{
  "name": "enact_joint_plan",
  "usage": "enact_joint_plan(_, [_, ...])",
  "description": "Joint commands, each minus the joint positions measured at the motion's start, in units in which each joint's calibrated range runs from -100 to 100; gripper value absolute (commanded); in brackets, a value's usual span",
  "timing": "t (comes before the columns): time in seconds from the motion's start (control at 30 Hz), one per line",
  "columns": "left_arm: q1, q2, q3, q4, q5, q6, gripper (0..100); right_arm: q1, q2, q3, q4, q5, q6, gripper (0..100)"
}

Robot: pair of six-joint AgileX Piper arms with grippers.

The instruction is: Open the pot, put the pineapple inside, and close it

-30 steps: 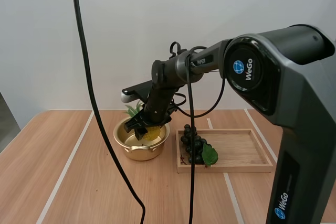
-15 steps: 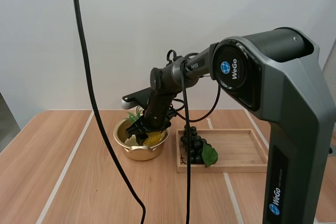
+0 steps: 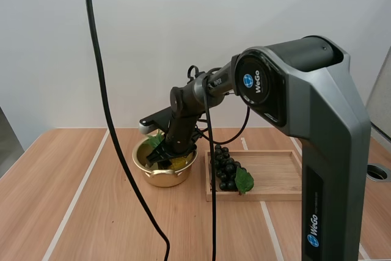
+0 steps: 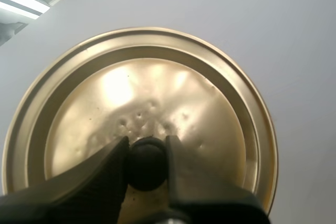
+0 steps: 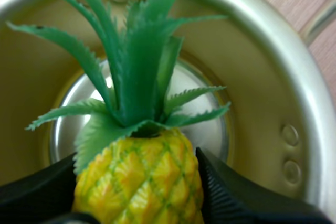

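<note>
Your right claw (image 3: pixel 160 158) hangs inside the open pot (image 3: pixel 162 179), which stands toward the table's (image 3: pixel 73 212) far edge, just beside the tray's (image 3: pixel 287 175) left edge. Its fingers pinch the pineapple (image 5: pixel 140 179) by its yellow body. The fruit's long axis runs on past the fingertips, leaves sticking up above the pot's rim; whether it touches down is hard to tell. Your left claw (image 4: pixel 147 145) pinches the knob (image 4: pixel 147 166) of the lid (image 4: pixel 157 93), held aloft. Letting go looks next.
</note>
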Motion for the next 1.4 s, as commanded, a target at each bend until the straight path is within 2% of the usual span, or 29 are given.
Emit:
enact_joint_plan(0.0, [0.11,0.1,-0.1,-0.5,-0.5,-0.1,0,-0.3,0.2,0.2,-1.6,0.7,-0.1,0])
enact_joint_plan(0.03, [0.11,0.1,-0.1,-0.5,-0.1,-0.1,0,-0.3,0.2,0.2,-1.7,0.7,-0.1,0])
enact_joint_plan(0.07, [0.11,0.1,-0.1,-0.5,0.1,-0.1,0,-0.3,0.2,0.2,-2.0,0.5,-0.1,4])
enact_joint_plan(0.1, [0.11,0.1,-0.1,-0.3,0.1,-0.1,0,-0.3,0.2,0.2,-2.1,0.5,-0.1,14])
enact_joint_plan(0.17, [0.11,0.1,-0.1,-0.3,0.1,-0.1,0,-0.3,0.2,0.2,-2.5,0.1,-0.1,48])
enact_joint_plan(0.23, [0.11,0.1,-0.1,-0.3,0.1,-0.1,0,-0.3,0.2,0.2,-2.5,0.0,-0.1,89])
enact_joint_plan(0.27, [0.11,0.1,-0.1,-0.3,0.1,-0.1,0,-0.3,0.2,0.2,-2.5,-0.2,-0.1,100])
enact_joint_plan(0.73, [0.11,0.1,-0.1,-0.3,1.9,-0.1,0,-0.3,-2.3,0.1,-2.6,-0.8,-0.8,100])
enact_joint_plan(1.03, [0.11,0.1,-0.1,-0.3,2.7,-0.1,0,-0.3,-13.9,0.1,-2.6,-2.1,-0.8,100])
enact_joint_plan(1.23, [0.11,0.1,-0.1,-0.3,7.9,-0.1,0,-0.3,-22.8,0.1,-2.7,-0.1,-0.8,100])
enact_joint_plan(1.37, [0.11,0.1,-0.1,-0.3,8.0,-2.5,0,-2.1,-28.3,0.1,-2.8,1.3,-0.7,100])
